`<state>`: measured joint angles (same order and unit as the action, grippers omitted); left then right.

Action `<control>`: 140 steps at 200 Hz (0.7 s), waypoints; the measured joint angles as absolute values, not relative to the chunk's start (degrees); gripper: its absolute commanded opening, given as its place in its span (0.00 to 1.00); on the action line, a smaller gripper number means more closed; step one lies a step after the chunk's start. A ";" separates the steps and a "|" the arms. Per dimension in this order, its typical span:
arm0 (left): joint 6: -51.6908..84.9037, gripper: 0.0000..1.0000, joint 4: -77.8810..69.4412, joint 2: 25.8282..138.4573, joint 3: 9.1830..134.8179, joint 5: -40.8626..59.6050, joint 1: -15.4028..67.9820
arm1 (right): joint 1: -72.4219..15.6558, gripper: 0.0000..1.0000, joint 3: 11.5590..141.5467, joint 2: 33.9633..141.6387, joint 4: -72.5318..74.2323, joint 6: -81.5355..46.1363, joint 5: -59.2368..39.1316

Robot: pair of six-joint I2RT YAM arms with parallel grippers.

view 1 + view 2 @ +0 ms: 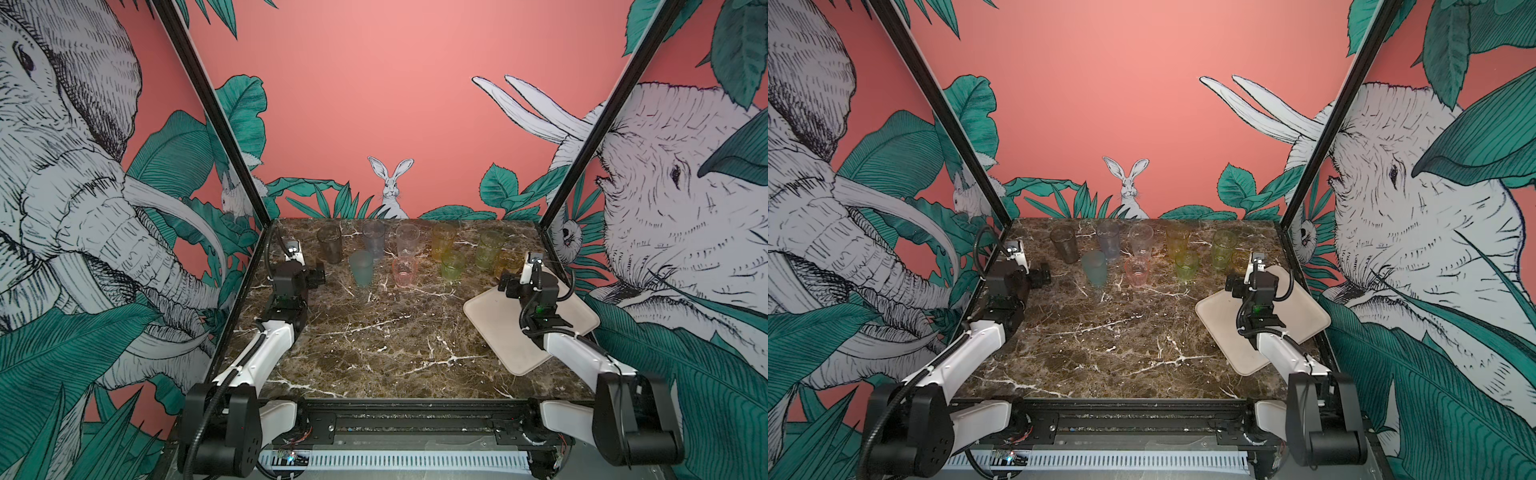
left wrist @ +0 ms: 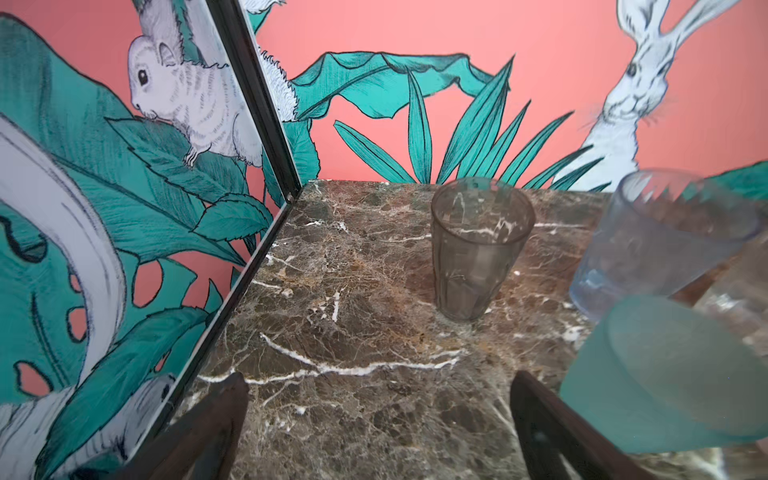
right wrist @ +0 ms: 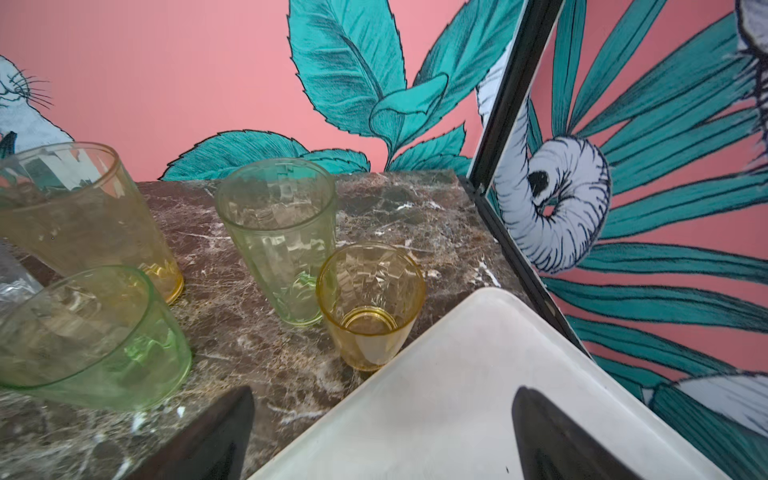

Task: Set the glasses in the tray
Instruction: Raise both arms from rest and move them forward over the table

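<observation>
Both sets of jaws stand wide apart with nothing between them. The right gripper (image 3: 383, 392) hangs over the far corner of the cream tray (image 3: 436, 374), which lies askew on the right of the marble tabletop (image 1: 374, 340) and holds no glass yet. All nine tumblers stand upright on the marble toward the back wall. Closest to this gripper is the short amber tumbler (image 3: 370, 307), just beside the tray's corner; whether it touches the rim I cannot tell. The tall green tumbler (image 3: 282, 245) is right next to it, then the short green tumbler (image 3: 91, 332) and the tall amber-yellow tumbler (image 3: 83, 216). The left gripper (image 2: 379, 378) faces the smoky grey tumbler (image 2: 478, 253), with the frosted teal tumbler (image 2: 673, 374) close by one finger and the blue tumbler (image 2: 660, 245) behind that. The clear tumbler (image 1: 407, 241) and pink tumbler (image 1: 404, 270) stand mid-row. This looks like the first pick. The short amber one seems the easy start: straddle it low down and keep clear of the tall green neighbour. Then close gently on the slick wall, lift above the low rim, and set it down at the tray's edge so room is left for the rest.
</observation>
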<state>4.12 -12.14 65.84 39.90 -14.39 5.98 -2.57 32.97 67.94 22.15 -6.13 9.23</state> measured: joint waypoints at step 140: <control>15.64 0.97 29.76 75.55 68.75 13.93 9.87 | -2.31 0.99 52.40 61.71 -13.69 -19.11 -11.05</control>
